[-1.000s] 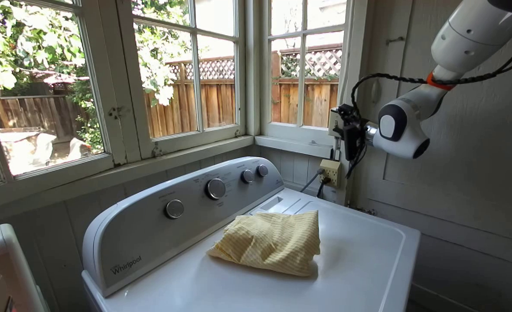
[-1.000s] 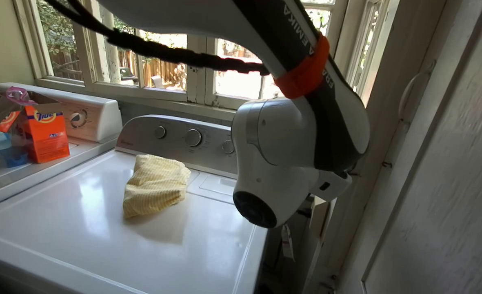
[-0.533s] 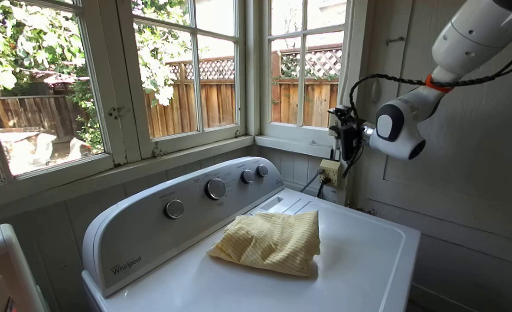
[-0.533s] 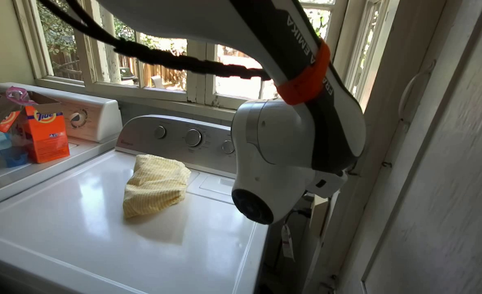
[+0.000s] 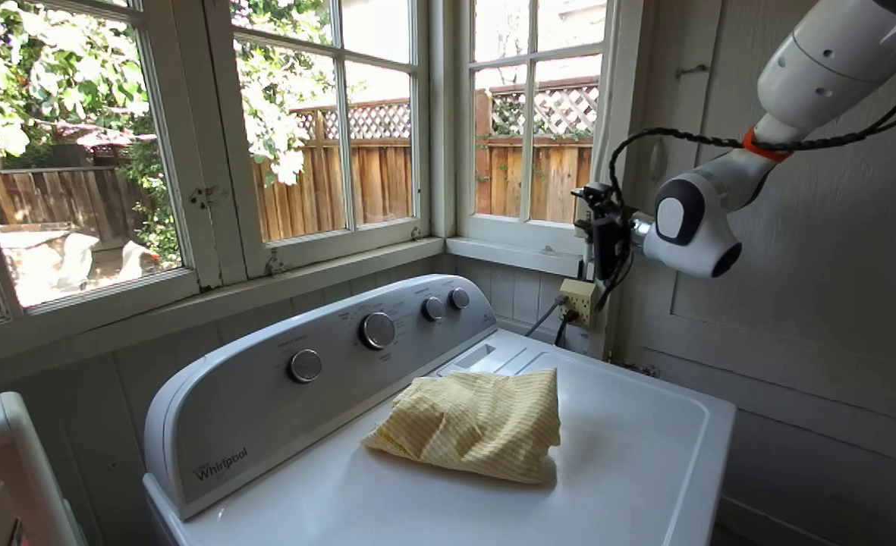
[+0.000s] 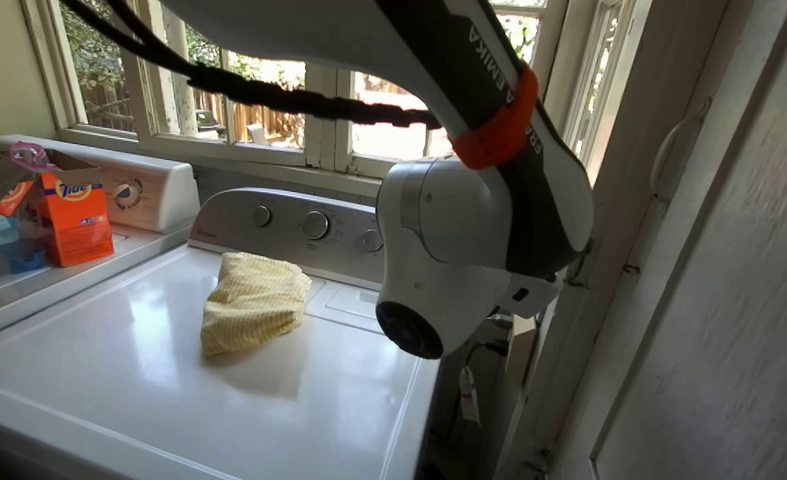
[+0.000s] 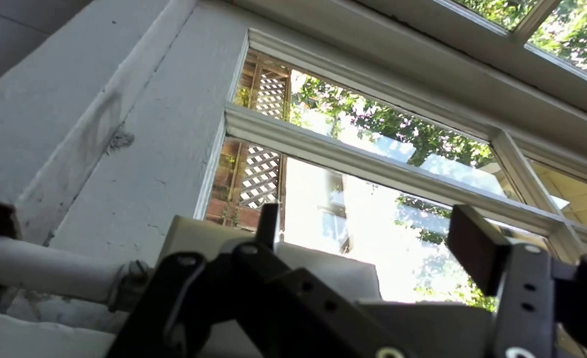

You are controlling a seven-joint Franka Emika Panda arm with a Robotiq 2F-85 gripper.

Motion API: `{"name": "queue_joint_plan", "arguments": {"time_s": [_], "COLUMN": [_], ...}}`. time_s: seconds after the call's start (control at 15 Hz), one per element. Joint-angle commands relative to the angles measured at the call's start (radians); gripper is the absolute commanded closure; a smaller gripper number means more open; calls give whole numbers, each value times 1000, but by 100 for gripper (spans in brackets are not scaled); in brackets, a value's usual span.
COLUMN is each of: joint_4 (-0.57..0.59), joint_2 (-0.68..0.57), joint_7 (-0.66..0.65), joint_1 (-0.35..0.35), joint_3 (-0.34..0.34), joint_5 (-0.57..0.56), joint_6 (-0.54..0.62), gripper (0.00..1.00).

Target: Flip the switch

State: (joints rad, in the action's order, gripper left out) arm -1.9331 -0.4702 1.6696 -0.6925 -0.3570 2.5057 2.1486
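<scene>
The switch is an off-white box on the wall at the window's right edge. In the wrist view its pale side (image 7: pixel 335 268) shows behind and below the left finger; its front face is not clearly seen. In an exterior view my gripper covers nearly all of it. My gripper (image 7: pixel 371 236) is open, with nothing between its fingers. The left finger overlaps the box in the wrist view; I cannot tell whether they touch. In an exterior view the gripper (image 5: pixel 580 208) points left at the window edge, above the outlet. In the remaining exterior view the arm hides the gripper.
A yellowish outlet (image 5: pixel 577 302) with plugged cords sits below the gripper. A white washer (image 5: pixel 645 425) bears a yellow striped cloth (image 5: pixel 470 425). A white pipe (image 7: pixel 49 268) runs along the wall to the box. Window frames and a door (image 6: pixel 720 300) stand close to the arm.
The arm and gripper have moved slightly left in an exterior view, closer to the window edge, covering more of the switch. The cloth and washer have not moved.
</scene>
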Motion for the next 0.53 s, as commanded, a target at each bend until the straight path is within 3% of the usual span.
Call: {"name": "queue_joint_plan", "arguments": {"time_s": [0.0,0.47], "joint_4": [-14,41], "joint_2": [3,-26], "joint_7": [4,56], "joint_1": [18,-54], "joint_3": [-2,-45], "joint_5": [6,14], "joint_6": [61,79], "gripper": [11,14]}}
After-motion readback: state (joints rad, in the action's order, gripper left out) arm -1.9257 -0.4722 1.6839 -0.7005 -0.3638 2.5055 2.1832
